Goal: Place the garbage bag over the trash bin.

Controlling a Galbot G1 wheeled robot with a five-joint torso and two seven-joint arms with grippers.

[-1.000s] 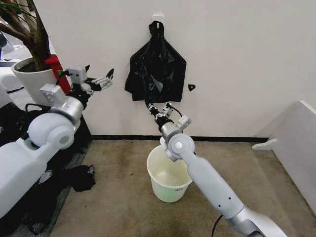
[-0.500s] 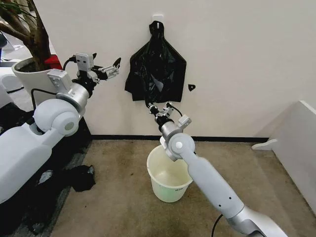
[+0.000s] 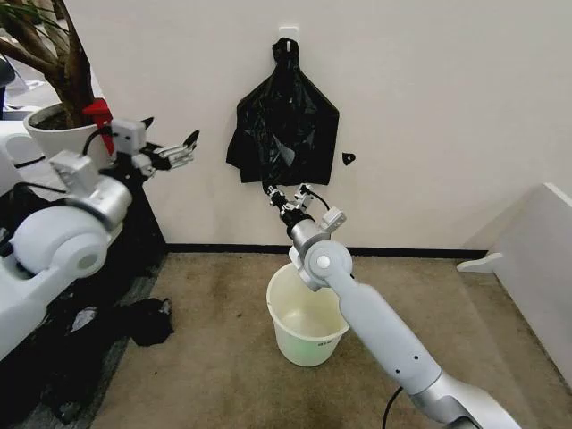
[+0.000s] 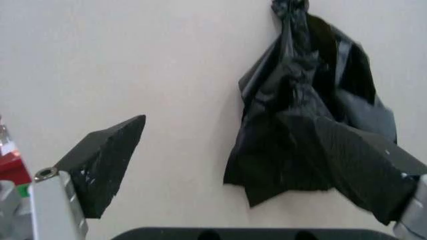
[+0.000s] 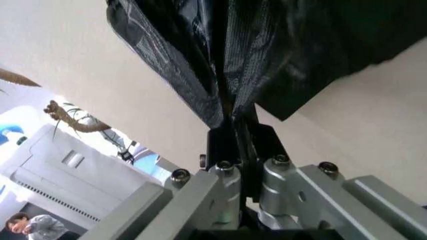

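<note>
**Fingers on record: right pair pinching the bag, left pair spread**

Fingers of our right gripper (image 3: 271, 191) are pressed together on a gathered fold at the lower edge of the garbage bag (image 3: 282, 125); the right wrist view shows the black film (image 5: 220, 60) bunched into the dark fingers (image 5: 230, 140) where they meet.

Item 1. Garbage bag: thin glossy black plastic, wrinkled, hanging flat against the white wall (image 3: 429, 107) from a small white hook (image 3: 286, 33) by its knotted top. Our left wrist view shows it (image 4: 313, 115) draped in folds, wider toward the bottom.

Item 2. Trash bin (image 3: 307, 315): round cream-white bucket on the brown carpet floor (image 3: 214, 357), standing upright below the bag and just out from the wall, mouth open, small dark label on its near side. Our right arm crosses over part of its rim.

Item 3. Left gripper (image 3: 175, 152): held in the air to the left of the bag, well apart from it, pointing toward the wall. Its fingers (image 4: 107, 160) are spread wide with nothing between them.

Item 4. White plant pot (image 3: 55, 130) with a tree, at far left beside our left arm.

Item 5. Loose black plastic (image 3: 143, 322) lying on the floor at lower left.
</note>
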